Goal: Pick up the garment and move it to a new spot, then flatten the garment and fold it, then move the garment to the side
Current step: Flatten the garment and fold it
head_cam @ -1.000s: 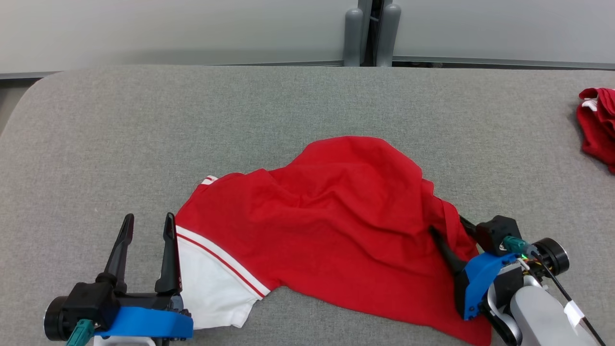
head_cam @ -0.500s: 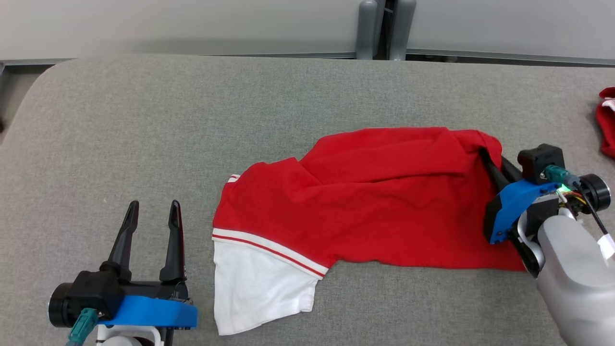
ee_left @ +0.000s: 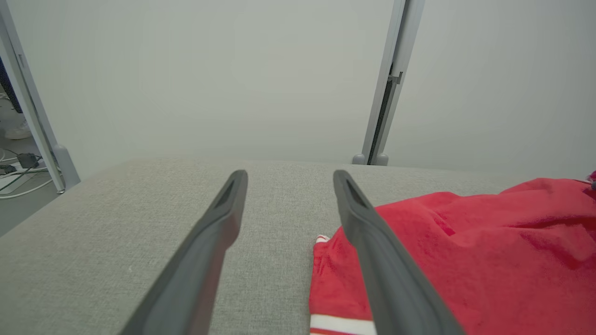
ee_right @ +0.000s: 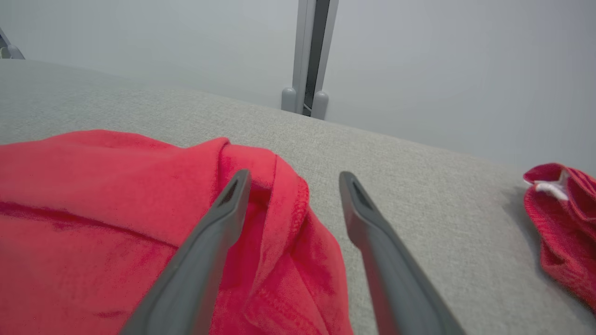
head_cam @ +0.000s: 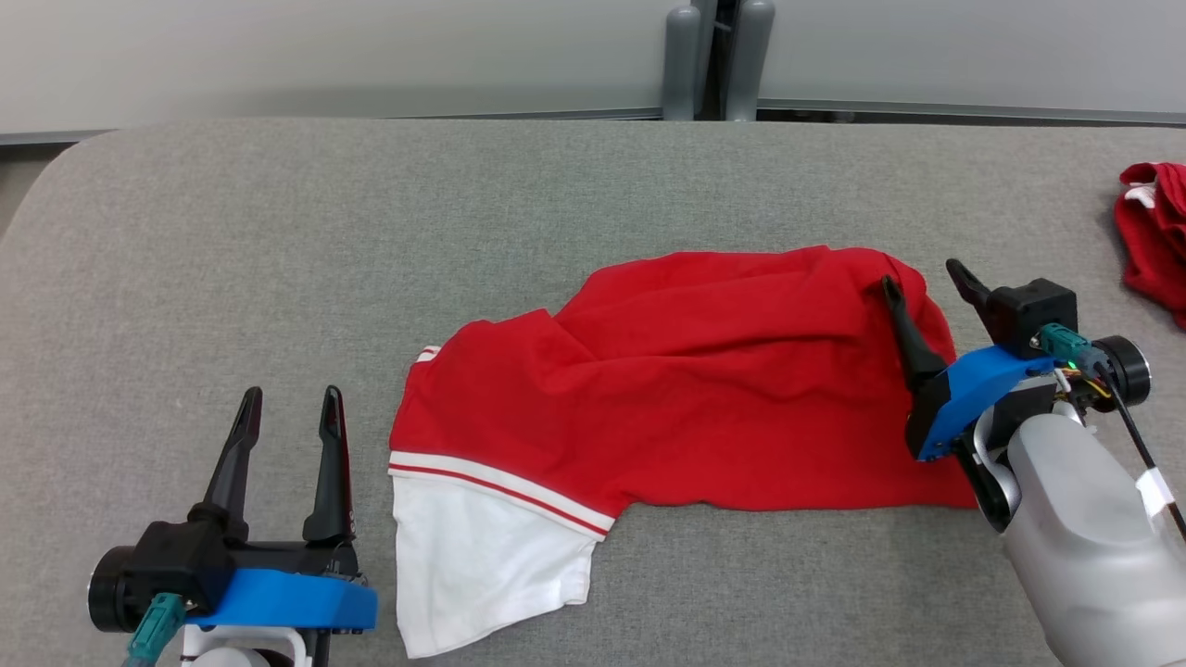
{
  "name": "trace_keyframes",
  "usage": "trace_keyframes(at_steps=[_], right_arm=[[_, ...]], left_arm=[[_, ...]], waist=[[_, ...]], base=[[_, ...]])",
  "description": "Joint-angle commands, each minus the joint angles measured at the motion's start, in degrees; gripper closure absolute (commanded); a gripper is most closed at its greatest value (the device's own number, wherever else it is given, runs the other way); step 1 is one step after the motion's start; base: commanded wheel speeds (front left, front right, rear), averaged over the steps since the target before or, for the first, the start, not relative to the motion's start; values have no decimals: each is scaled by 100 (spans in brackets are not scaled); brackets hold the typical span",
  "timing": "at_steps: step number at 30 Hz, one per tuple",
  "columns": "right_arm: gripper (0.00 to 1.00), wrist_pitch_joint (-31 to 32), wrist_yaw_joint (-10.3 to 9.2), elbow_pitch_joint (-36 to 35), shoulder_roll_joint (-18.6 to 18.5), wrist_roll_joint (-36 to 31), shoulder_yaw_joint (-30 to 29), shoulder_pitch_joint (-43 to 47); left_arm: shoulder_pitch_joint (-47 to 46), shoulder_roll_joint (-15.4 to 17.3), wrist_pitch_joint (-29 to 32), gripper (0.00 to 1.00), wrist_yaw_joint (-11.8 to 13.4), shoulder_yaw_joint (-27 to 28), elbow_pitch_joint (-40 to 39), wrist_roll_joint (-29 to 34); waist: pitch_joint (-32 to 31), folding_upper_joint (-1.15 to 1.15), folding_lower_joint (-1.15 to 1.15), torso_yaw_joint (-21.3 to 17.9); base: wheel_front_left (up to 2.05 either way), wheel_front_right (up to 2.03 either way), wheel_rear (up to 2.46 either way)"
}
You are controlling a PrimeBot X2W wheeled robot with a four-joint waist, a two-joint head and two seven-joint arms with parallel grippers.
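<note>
The garment [head_cam: 704, 389] is a red shirt with a white, red-striped part at its lower left, lying crumpled across the middle of the grey table [head_cam: 371, 232]. My right gripper [head_cam: 922, 278] stands open over the garment's right end, one finger above the red cloth, the other past its edge; the right wrist view shows the garment [ee_right: 116, 209] lying loose between and left of the fingers of the gripper [ee_right: 293, 179]. My left gripper [head_cam: 289, 408] is open at the lower left, apart from the cloth; in its wrist view the gripper [ee_left: 288, 179] has the garment [ee_left: 465, 251] to its right.
A second red cloth bundle [head_cam: 1154, 236] lies at the table's right edge, also in the right wrist view as a red bundle [ee_right: 563, 223]. Grey partition posts [head_cam: 709, 60] stand behind the table's far edge. The table's rounded corner is at the far left.
My right gripper dragged the garment's right end up and to the right, spreading the cloth sideways, then opened and let go. The left gripper stayed put. The head camera shifted slightly.
</note>
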Motion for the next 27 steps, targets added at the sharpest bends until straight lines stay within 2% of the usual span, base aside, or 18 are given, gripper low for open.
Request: trace_keyframes(at_steps=[1, 5, 9, 13, 19, 27], right_arm=[[0, -28, -3, -154, 19, 15, -30, 137], [0, -32, -3, -1338, -32, -70, -396, 692], [0, -34, -3, -2505, 109, -215, -797, 1417], [0, -35, -3, -3357, 290, -345, -1046, 2125], [0, -35, -3, -4195, 585, -469, -1349, 2925], [0, -36, -3, -4732, 958, -559, -1642, 3690]], left_arm=[[6, 19, -15, 0, -13, 26, 5, 26], [54, 20, -15, 0, -44, 78, 10, 75], [140, 20, -15, 0, -66, 140, 22, 106], [259, 20, -15, 0, -76, 218, 18, 147], [412, 20, -15, 0, -112, 280, 24, 189], [554, 20, -15, 0, -134, 322, 57, 229]], waist=[[-47, 0, 0, -66], [-143, 0, 0, -231], [-297, 0, 0, -383], [-465, 0, 0, -502], [-628, 0, 0, -592], [-770, 0, 0, -629]], base=[[0, 0, 0], [0, 0, 0], [0, 0, 0], [0, 0, 0], [0, 0, 0], [0, 0, 0]])
